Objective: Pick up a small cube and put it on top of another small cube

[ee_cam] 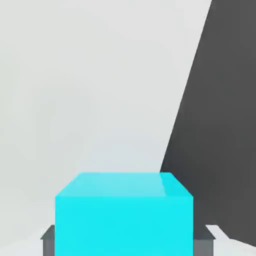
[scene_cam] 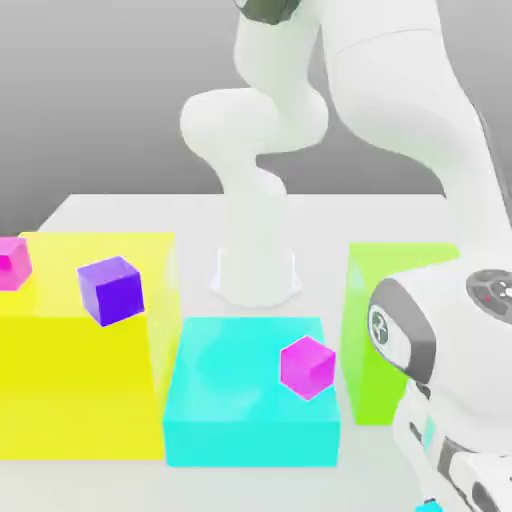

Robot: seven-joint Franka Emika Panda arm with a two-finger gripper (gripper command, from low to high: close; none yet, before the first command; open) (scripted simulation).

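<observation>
The claw (ee_cam: 125,245) is clamped on the small cyan cube (ee_cam: 124,212), low by the white floor (ee_cam: 75,100); the grab looks done; lifting it onto the small magenta cube (scene_cam: 306,367), on the big cyan block (scene_cam: 235,400), is left.

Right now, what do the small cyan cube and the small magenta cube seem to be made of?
The small cyan cube looks like smooth, matte plastic: flat uniform colour, sharp edges, soft sheen on top. The small magenta cube, resting on the big cyan block, looks the same: plain faces, no grain. As renders, the material stays uncertain.
</observation>
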